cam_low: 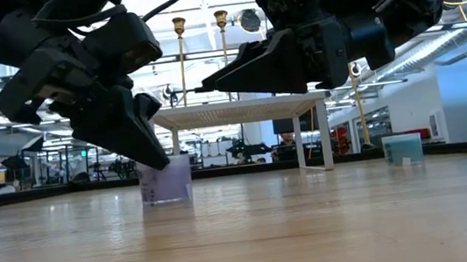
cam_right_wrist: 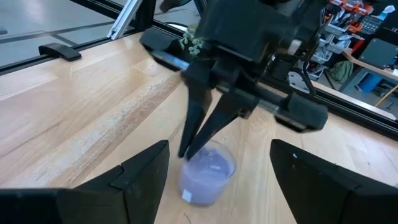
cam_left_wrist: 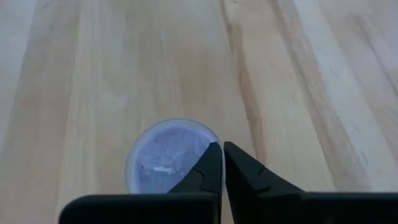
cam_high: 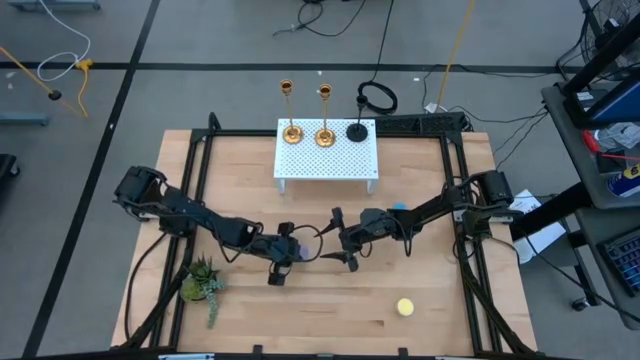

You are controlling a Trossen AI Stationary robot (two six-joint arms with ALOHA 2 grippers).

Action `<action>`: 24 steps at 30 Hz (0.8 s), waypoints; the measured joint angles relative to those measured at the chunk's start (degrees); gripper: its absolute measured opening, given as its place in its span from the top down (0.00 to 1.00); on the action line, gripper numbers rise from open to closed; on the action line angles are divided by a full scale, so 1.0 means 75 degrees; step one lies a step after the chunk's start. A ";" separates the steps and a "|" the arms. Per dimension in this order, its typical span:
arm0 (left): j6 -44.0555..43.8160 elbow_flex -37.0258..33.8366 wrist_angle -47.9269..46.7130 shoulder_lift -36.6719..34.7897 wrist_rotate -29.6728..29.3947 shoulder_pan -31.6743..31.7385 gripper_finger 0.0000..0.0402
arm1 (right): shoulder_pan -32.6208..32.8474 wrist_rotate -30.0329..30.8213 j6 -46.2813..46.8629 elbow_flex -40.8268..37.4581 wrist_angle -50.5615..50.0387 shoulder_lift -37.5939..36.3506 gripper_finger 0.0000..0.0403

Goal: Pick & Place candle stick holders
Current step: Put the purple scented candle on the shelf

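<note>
Two shiny gold candle stick holders and one black candle stick holder stand upright on their round bases on a white perforated stand at the table's far middle. No gripper is near them. My left gripper is shut, pointing down at the rim of a small purple round piece that stands on the table. My right gripper is open and empty. It hovers above the table just right of the purple piece, facing it. My left gripper's shut fingertips come from above, slanting down, and end at the purple piece's rim. Whether they touch the rim I cannot tell. The piece stands upright on the table.
A blue round piece stands on the table's right half, behind my right arm. A yellow round piece lies near the front right. A green plant sprig lies at the front left. Bare wood spreads along the near edge.
</note>
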 joint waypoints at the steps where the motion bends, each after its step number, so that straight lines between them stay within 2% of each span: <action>1: -0.0041 -0.0011 -0.0028 -0.0081 -0.0038 0.0000 0.98 | 0.0002 0.0001 -0.0001 0.0000 0.0000 -0.0001 0.31; 9: -0.0757 -0.0006 -0.1078 -0.1697 -0.0531 0.0385 0.99 | 0.0002 0.0006 0.0210 -0.0003 -0.0030 -0.0001 0.31; 13: -0.0404 -0.0003 -0.1597 -0.2763 -0.0953 0.0825 0.99 | 0.0008 0.0012 0.0253 -0.0006 -0.0119 -0.0004 0.31; 19: 0.0448 -0.0003 -0.1929 -0.3905 -0.1232 0.2046 0.99 | 0.0028 0.0021 0.0489 -0.0009 -0.0071 -0.0001 0.31; 24: 0.1141 -0.0003 -0.1952 -0.4096 -0.1178 0.3268 0.99 | 0.0028 0.0023 0.0579 -0.0009 -0.0048 -0.0004 0.31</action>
